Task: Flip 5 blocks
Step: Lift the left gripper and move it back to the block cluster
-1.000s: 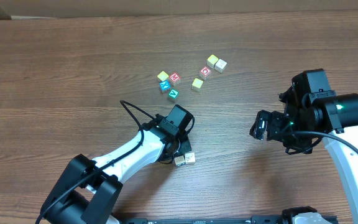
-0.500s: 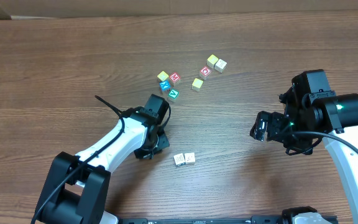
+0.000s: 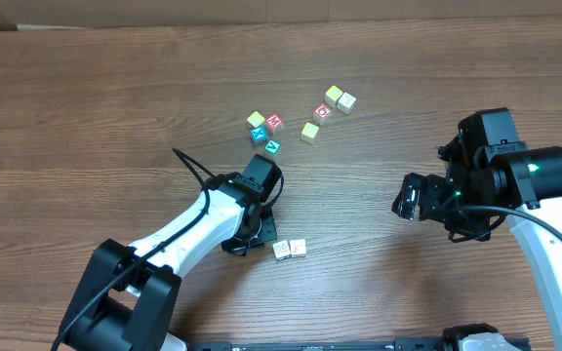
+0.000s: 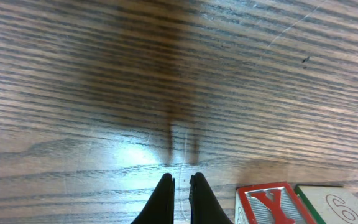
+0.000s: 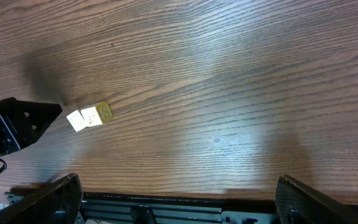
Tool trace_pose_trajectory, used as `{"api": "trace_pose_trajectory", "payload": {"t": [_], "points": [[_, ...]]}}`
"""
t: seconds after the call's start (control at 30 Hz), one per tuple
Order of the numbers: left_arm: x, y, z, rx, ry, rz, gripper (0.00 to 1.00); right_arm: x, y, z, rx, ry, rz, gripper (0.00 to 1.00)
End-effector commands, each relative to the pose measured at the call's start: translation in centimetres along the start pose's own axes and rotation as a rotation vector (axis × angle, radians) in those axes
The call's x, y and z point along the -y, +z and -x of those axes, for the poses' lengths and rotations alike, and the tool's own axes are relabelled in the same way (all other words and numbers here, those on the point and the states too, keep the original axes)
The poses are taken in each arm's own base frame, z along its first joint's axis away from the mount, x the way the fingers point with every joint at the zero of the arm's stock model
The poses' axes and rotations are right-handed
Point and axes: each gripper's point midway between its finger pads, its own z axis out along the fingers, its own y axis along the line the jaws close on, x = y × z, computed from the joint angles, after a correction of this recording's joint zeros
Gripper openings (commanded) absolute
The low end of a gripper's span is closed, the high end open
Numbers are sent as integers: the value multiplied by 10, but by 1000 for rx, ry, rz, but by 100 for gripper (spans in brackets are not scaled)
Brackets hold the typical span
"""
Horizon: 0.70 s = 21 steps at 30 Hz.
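Small wooden cubes (image 3: 274, 122), grained brown tabletop (image 3: 86, 107)

Blocks (image 3: 274, 122) printed green, blue, red, yellow; red Y block (image 4: 269, 204); brown wood-grain table (image 3: 86, 117).

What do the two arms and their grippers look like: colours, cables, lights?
Both arms have white curved links with black joint housings. The left arm carries a loose black cable looping off its wrist; the left gripper has slim black pointed fingers. The right arm has a black cable and a small green light; the right gripper is black.
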Motion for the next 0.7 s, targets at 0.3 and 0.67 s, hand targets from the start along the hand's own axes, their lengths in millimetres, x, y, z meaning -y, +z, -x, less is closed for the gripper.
{"api": "trace_pose_trajectory", "payload": {"t": [0.3, 0.67], "points": [[17, 3, -14, -32, 80, -26, 4, -3, -6, 2, 26, -16, 3, 100], [24, 3, -14, -22, 88, -51, 4, -3, -6, 2, 26, -16, 3, 100]]}}
